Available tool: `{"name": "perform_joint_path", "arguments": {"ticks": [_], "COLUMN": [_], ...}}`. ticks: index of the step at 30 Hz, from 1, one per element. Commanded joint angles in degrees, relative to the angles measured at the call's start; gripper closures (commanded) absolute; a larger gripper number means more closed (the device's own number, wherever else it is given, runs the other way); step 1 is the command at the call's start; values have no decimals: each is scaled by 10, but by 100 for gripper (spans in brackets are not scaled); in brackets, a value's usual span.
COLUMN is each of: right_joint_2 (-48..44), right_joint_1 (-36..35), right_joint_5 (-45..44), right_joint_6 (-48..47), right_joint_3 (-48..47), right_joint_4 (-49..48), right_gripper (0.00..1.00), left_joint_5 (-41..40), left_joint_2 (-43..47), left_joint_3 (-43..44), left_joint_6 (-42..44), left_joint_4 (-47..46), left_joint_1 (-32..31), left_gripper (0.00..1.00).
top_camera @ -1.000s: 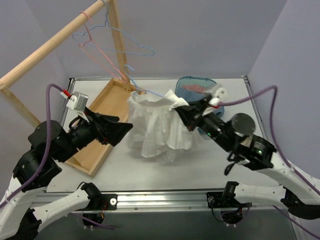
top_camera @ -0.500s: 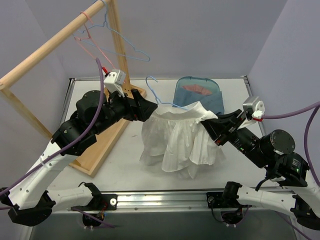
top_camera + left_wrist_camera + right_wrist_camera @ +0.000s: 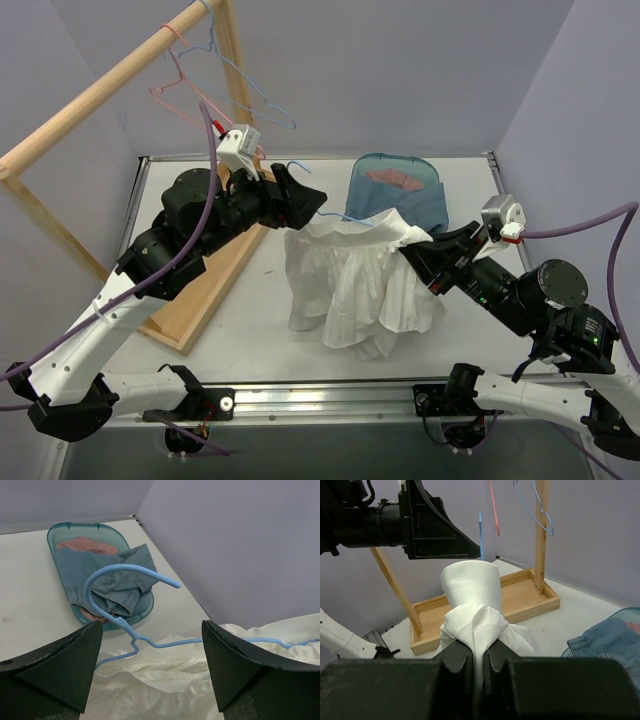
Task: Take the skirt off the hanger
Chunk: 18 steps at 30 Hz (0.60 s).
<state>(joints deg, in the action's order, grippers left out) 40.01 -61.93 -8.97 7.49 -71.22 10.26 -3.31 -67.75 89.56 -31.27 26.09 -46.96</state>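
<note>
1. left gripper point(image 3: 316, 197): the jaws stand wide apart and hold nothing. in the left wrist view the two dark fingers point(image 3: 55, 665) frame the scene, with the hanger hook in the gap between them and touching neither.
2. right gripper point(image 3: 405, 252): the jaws are closed on a gathered fold of the white skirt point(image 3: 350, 285). in the right wrist view the cloth bulges up out of the pinch as a rounded knot point(image 3: 470, 590).
3. skirt position: it hangs from the right gripper's pinch at its upper right edge. its lower pleats hang above the white table point(image 3: 250, 335), in the middle, between the two arms.
4. blue hanger point(image 3: 127, 568): the hook curves up clear of the fabric. its neck and one wire arm run along the skirt's waist edge point(image 3: 165, 680). the frames do not show whether the wire passes inside the waist.
5. teal tray point(image 3: 395, 158): it sits at the far side of the table, just behind the skirt, and holds a denim garment point(image 3: 115, 585) over a pink one point(image 3: 80, 545).
6. wooden rack point(image 3: 100, 90): it stands at far left. a pink hanger point(image 3: 185, 95) and a second blue hanger point(image 3: 255, 97) hang from its rail.
</note>
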Motion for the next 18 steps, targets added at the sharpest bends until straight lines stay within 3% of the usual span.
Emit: {"name": "perform_joint_path", "arguments": {"ticks": [1,7,18], "right_joint_2": [-6,-5,-16], "right_joint_1": [-2,-2,-2], "right_joint_5": [6,10,5], "right_joint_6": [2,1,7], "right_joint_3": [-9,-13,-2], "right_joint_4": [-82,-96,-128], "right_gripper": [100,100,100], "left_joint_5": [8,9,30], "left_joint_2": [-5,-13,-31], "left_joint_3": [13,8,1], "left_joint_6": [-5,-3,-8], "left_joint_4": [-38,-45,-61], "left_joint_1": [-2,-2,-2], "left_gripper": [11,16,45]}}
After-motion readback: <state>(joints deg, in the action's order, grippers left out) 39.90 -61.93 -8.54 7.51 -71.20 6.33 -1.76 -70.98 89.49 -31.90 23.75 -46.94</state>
